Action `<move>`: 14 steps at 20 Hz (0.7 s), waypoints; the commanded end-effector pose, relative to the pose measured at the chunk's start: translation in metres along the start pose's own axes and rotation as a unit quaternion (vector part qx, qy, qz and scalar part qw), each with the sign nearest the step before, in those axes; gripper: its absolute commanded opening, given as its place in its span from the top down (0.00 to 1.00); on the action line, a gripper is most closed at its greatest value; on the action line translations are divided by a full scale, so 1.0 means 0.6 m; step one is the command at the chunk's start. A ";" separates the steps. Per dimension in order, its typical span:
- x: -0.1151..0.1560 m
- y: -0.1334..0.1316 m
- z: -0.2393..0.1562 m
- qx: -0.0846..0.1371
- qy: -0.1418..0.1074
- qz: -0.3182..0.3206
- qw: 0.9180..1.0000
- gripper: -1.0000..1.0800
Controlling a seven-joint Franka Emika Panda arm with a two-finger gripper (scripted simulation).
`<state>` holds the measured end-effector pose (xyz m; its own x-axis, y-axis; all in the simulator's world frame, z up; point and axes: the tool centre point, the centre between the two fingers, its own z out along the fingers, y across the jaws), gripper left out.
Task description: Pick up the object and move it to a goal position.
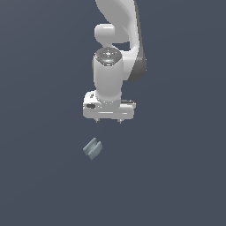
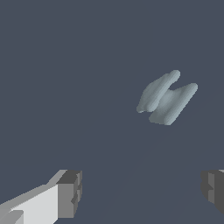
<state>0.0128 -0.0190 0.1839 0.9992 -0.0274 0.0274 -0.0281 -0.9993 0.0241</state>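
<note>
The object is a small pale grey-blue blocky piece with a groove between two ridges. It lies on the dark floor, below and slightly toward the exterior view's left of my gripper. The white gripper points down, is open and holds nothing, with its short fingertips apart from the object. In the wrist view the object lies beyond the two spread fingers, outside the gap between them and nearer the finger on the image's right.
The white Panda arm rises behind the gripper toward the top of the exterior view. The floor is a plain dark grey-blue surface with no other objects in view.
</note>
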 end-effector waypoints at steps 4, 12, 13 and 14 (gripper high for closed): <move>0.002 -0.003 -0.005 0.000 0.003 0.003 1.000 0.04; 0.008 -0.017 -0.033 0.003 0.018 0.009 1.000 0.04; 0.008 -0.016 -0.032 0.003 0.018 0.009 1.000 0.04; 0.008 -0.016 -0.031 0.003 0.017 0.010 1.000 0.04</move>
<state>0.0177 -0.0089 0.2031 0.9970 -0.0449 0.0637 -0.0461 -0.9988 0.0174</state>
